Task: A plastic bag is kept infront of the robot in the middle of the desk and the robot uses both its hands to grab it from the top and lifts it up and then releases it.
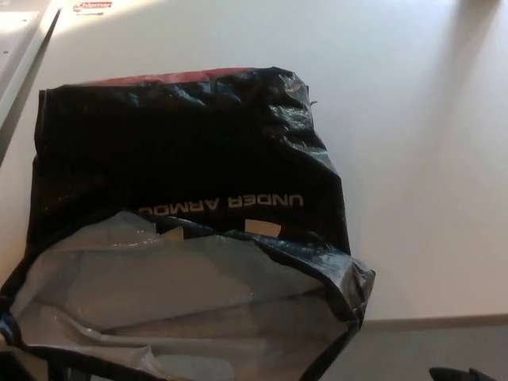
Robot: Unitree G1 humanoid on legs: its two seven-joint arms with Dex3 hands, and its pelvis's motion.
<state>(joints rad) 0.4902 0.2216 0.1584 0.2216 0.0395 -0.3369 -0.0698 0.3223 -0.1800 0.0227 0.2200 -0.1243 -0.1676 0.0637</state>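
a crinkled black plastic bag with white lettering (190, 159) sits on the pale desk (429, 159), its grey-lined mouth gaping toward the near edge. only a dark sliver shows bottom right — probably the right hand (460, 373), fingers unreadable; the left is unseen. the grab hasn't begun — next, both hands must reach the top rim.

Office-like, plain white desk (413, 159) (labelled corner)
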